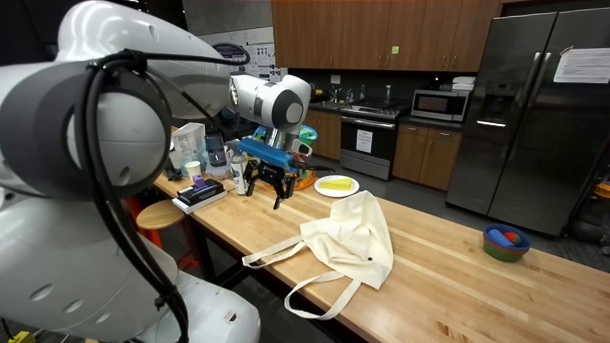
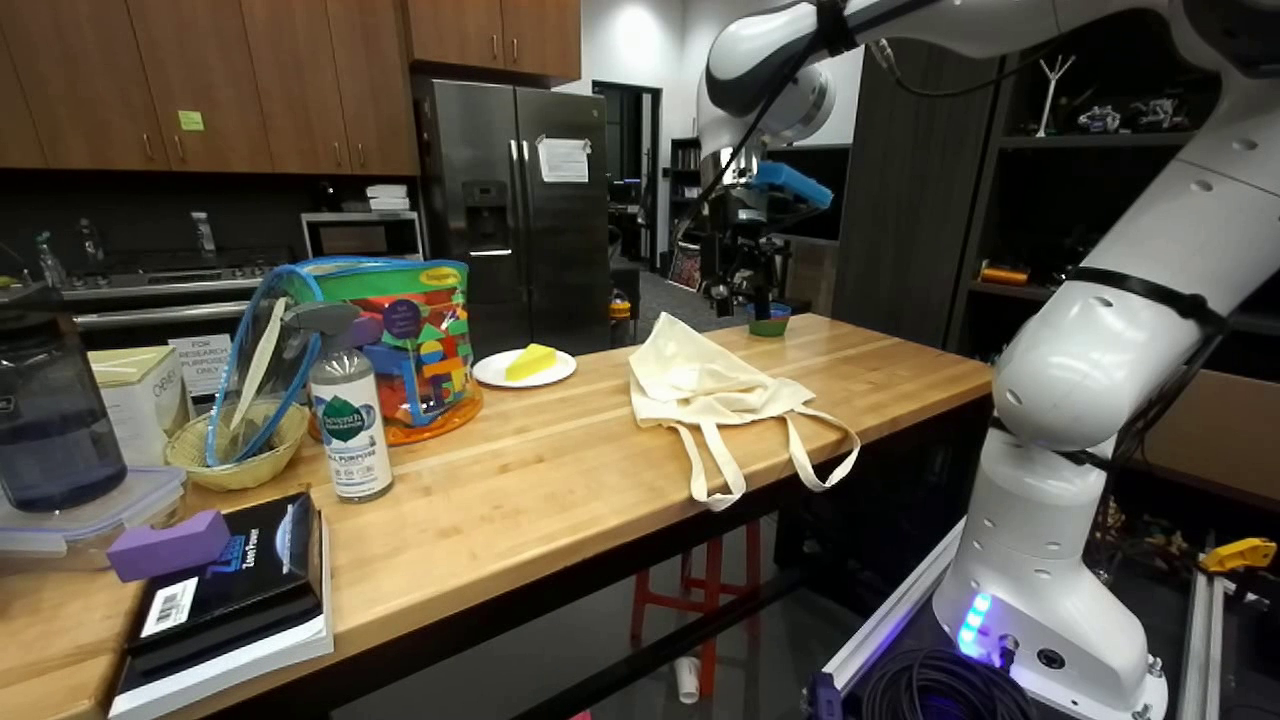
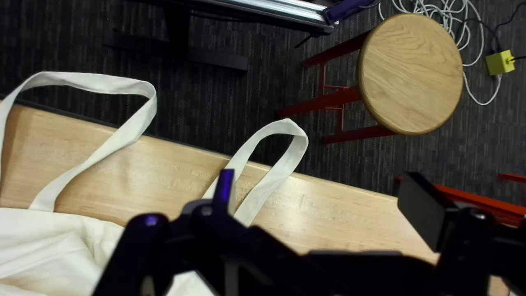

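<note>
My gripper [image 1: 265, 197] is open and empty, held above the wooden table [image 1: 438, 286] with its fingers pointing down. It also shows in an exterior view [image 2: 742, 302], and its spread fingers show in the wrist view [image 3: 324, 197]. A cream cloth bag [image 1: 352, 247] lies crumpled on the table, nearest to the gripper but apart from it. Its two straps hang past the table edge; in the wrist view one strap [image 3: 269, 185] passes behind the left finger. A yellow wedge [image 1: 336, 184] lies on a white plate [image 1: 333, 193] behind the bag.
Stacked bowls [image 1: 506, 254] with a blue and a red item stand farther along the table. A spray bottle [image 2: 350, 440], a bag of toy blocks [image 2: 415, 340], a basket [image 2: 235, 470] and a black box [image 2: 230, 570] with a purple block stand at the opposite end. A stool [image 3: 411, 74] stands beside the table.
</note>
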Available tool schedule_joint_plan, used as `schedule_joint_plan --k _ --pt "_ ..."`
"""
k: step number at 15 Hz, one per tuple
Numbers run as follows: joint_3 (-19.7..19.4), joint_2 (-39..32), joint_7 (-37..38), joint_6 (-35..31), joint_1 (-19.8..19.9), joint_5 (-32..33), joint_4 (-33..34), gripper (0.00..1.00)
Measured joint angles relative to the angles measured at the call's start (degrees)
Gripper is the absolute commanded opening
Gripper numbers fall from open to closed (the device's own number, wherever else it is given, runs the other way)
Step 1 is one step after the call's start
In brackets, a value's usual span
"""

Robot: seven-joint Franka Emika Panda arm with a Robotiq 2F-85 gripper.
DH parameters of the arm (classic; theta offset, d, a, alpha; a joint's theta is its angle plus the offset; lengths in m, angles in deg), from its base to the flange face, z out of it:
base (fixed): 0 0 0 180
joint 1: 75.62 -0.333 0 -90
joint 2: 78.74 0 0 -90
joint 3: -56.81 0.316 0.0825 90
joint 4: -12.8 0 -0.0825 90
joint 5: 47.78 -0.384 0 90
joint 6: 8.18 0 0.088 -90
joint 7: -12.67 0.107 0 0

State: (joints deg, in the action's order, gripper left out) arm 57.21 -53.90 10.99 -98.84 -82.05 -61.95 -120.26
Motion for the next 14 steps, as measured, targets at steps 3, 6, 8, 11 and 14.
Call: schedule_joint_plan --k 3,6,8,11,14 --pt "0.0 0.0 0.0 0.0 0.0 0.0 0.0 1.0" --pt "0.0 0.0 0.0 0.0 0.0 0.0 0.0 1.0" --pt "0.2 -0.2 0.0 0.0 0.1 0.0 0.0 1.0" --pt "0.7 -1.6 0.0 -1.1 0.1 0.0 -0.2 1.0" --pt "1.0 -3.7 0.2 -5.3 0.5 0.0 -0.8 1.0"
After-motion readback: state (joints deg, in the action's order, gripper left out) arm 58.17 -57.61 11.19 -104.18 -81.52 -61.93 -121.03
